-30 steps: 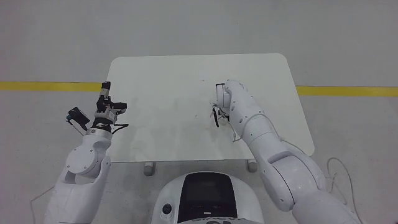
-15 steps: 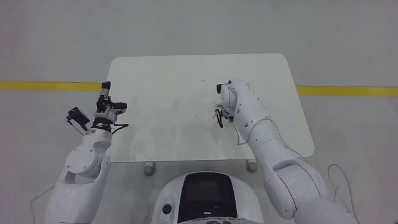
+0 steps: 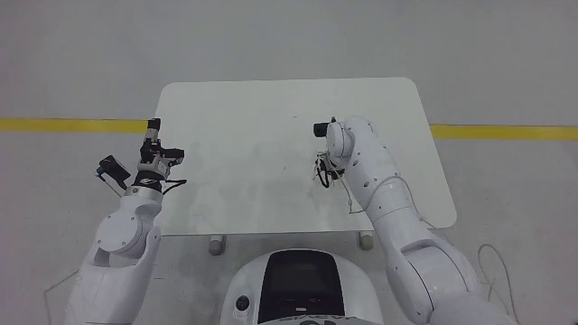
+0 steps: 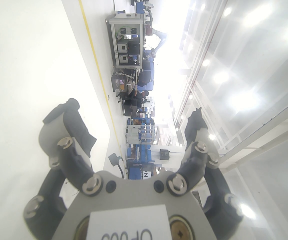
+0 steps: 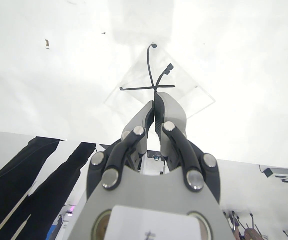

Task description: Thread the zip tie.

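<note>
Three black zip ties (image 5: 150, 69) cross each other in a loose star right at the tip of the right gripper (image 5: 154, 95). We see that gripper's pads pressed flat together with no gap. The crossing point sits just beyond the pad ends, touching them. One strand bends down from its square head and runs in between the pads, so we log the right gripper as pinched on the bundle. We cannot tell whether the other two strands are caught as well.

From the crossing, one tie lies straight across in front of the right gripper. One arcs away from it to a small head at the far end, and one slants off to the side.

Under the ties and just past the right gripper lies a clear plastic sheet (image 5: 191, 96), flat on the white surface (image 3: 244, 117). We cannot tell if the ties are lifted off it. A small brown scrap (image 5: 46, 43) lies on the surface well apart from the right gripper.

In the top view the right gripper (image 3: 321, 171) points down at the surface. The left gripper (image 3: 161, 144) sits well apart from it, across the surface.

The left gripper (image 4: 134, 108) is spread wide, with nothing between its fingers.
</note>
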`<action>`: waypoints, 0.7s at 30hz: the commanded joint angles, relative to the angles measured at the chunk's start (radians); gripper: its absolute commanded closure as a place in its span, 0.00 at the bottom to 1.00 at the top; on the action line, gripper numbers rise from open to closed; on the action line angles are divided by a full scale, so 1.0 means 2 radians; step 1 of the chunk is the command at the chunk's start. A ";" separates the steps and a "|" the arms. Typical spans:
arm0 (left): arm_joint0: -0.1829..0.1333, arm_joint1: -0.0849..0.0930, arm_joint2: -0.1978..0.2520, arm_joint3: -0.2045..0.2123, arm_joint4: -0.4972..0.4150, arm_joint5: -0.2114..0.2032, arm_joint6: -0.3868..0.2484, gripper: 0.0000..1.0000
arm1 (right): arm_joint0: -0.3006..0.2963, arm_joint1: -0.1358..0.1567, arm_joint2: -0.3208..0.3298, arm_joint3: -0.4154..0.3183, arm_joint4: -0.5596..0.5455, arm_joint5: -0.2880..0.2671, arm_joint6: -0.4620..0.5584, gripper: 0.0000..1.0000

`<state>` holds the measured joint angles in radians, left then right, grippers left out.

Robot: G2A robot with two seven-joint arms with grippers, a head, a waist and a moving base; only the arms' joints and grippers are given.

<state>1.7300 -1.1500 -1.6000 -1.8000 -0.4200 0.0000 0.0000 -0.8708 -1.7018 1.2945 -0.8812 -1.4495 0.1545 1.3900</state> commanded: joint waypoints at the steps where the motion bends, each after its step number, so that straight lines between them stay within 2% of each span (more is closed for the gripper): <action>1: 0.000 0.000 0.000 0.000 0.000 0.000 0.000 0.00 | 0.001 0.001 -0.001 0.000 0.003 -0.002 0.000 1.00; 21: 0.000 0.000 0.000 0.000 0.000 0.000 0.000 0.00 | -0.006 0.010 -0.013 -0.024 0.013 -0.007 -0.003 1.00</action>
<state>1.7300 -1.1500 -1.6000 -1.8000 -0.4200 0.0000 0.0000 -0.8796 -1.6834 1.2707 -0.9243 -1.4230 0.1392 1.3877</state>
